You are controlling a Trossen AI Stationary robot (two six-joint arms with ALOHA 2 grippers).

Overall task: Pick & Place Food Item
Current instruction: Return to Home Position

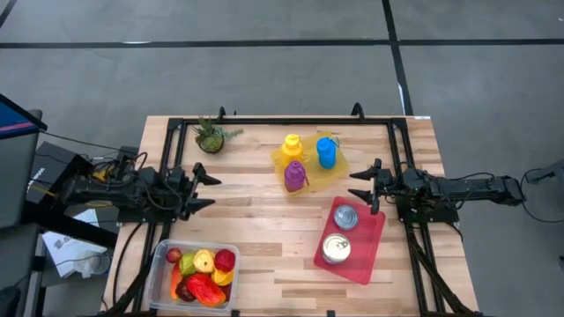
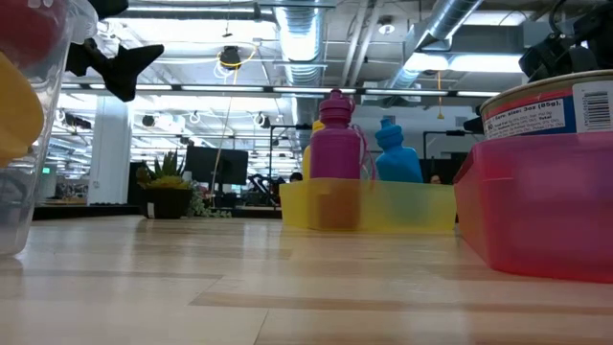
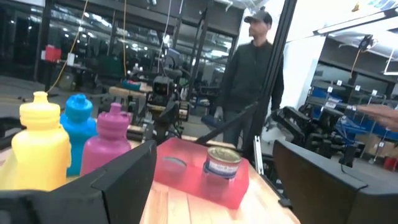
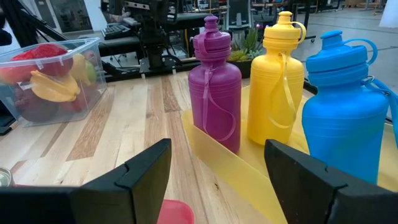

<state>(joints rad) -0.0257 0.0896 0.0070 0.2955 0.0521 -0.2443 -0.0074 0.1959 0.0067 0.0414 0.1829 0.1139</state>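
A clear bin (image 1: 164, 255) at the table's near left holds several toy fruits (image 1: 204, 275), among them a red and a yellow one. A red tray (image 1: 374, 251) at the near right carries two tins (image 1: 337, 248), both of which show in the left wrist view (image 3: 222, 163). My left gripper (image 1: 211, 186) hovers open at the table's left side, pointing toward the right, with nothing between its fingers. My right gripper (image 1: 358, 187) hovers open at the right side, pointing left, just beyond the red tray's far end, also with nothing between its fingers.
A yellow tray (image 1: 342, 173) at the far middle holds a purple bottle (image 1: 295, 176), a yellow bottle (image 1: 292, 146) and a blue bottle (image 1: 326, 152). A small potted plant (image 1: 210, 136) stands at the far left. A person (image 3: 252, 81) stands beyond the table's right side.
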